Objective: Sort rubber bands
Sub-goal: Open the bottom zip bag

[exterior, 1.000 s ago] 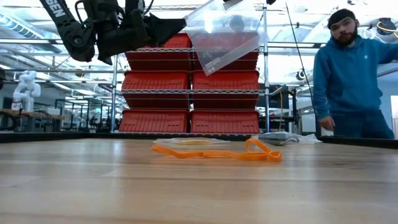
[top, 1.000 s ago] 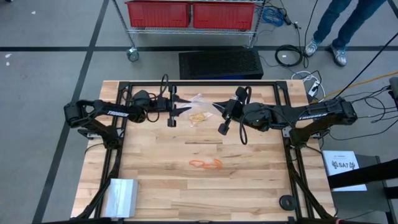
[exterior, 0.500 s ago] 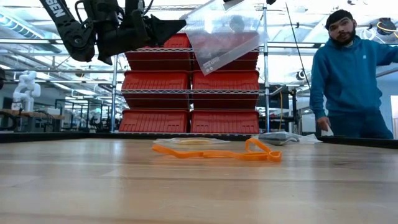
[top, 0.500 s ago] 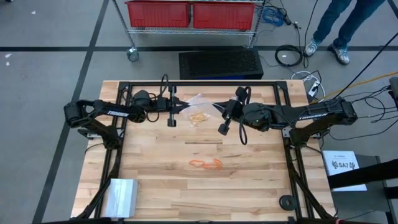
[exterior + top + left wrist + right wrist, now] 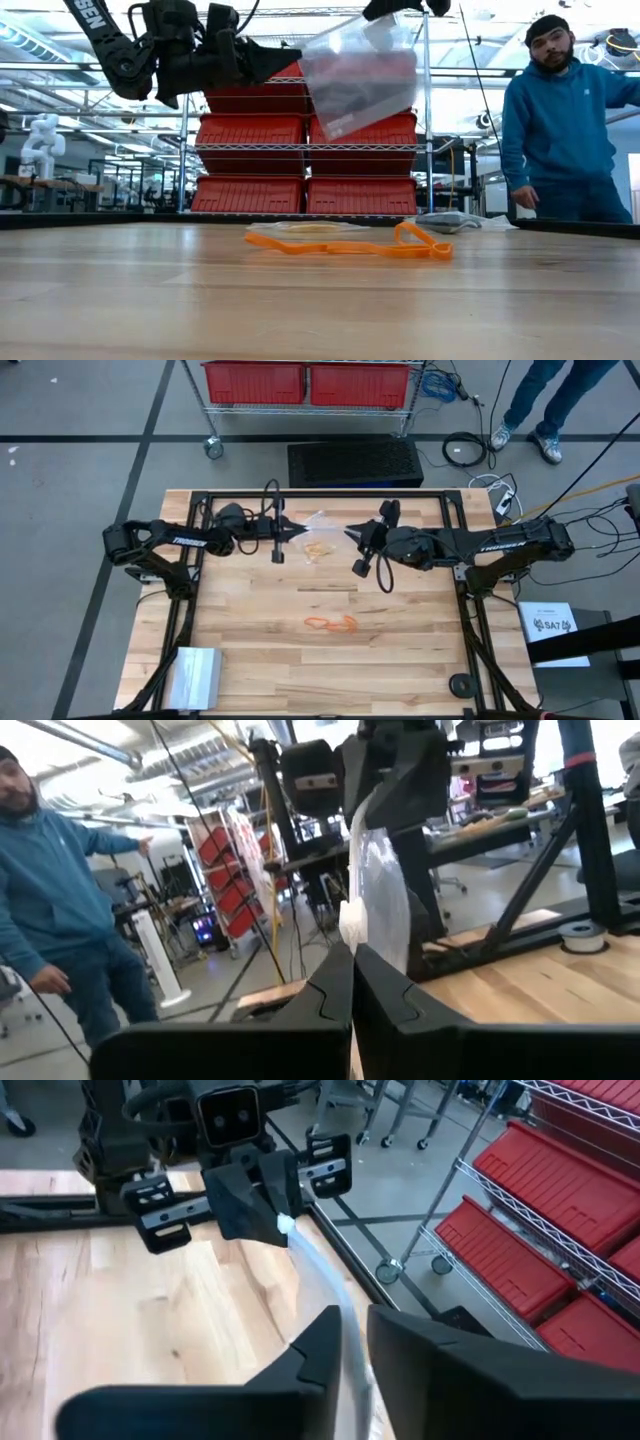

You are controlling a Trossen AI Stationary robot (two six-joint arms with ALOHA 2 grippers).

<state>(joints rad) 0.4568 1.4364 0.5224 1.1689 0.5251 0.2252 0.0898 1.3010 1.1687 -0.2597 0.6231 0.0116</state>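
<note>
A clear plastic bag hangs in the air between my two grippers over the far middle of the table. My left gripper is shut on it, and my right gripper, on the opposite side, has begun to open. Orange rubber bands lie in a small tangle on the bare wood at the table's middle; they also show in the low view. Yellowish-tan rubber bands lie on the table below the held bag, on or in a flat clear bag; which, I cannot tell. No black bands show. My left gripper pinches the bag's edge between its two fingers, coming level from the table's left. The bag stands lifted clear of the table and stretches away toward the other arm. My right gripper has the bag's opposite edge between its two fingers, coming level from the table's right. The bag's edge runs in a slack curve from it to the left gripper.
A stack of clear bags lies at the table's near left corner, and a small black round thing at the near right. A person in a blue hoodie stands beyond the far right. Red bins fill a shelf behind.
My right gripper has come down a little and drawn slightly toward the left gripper. The held bag has sunk a little and turned less tilted, its upper edge now slacker. The bands on the table have not moved.
</note>
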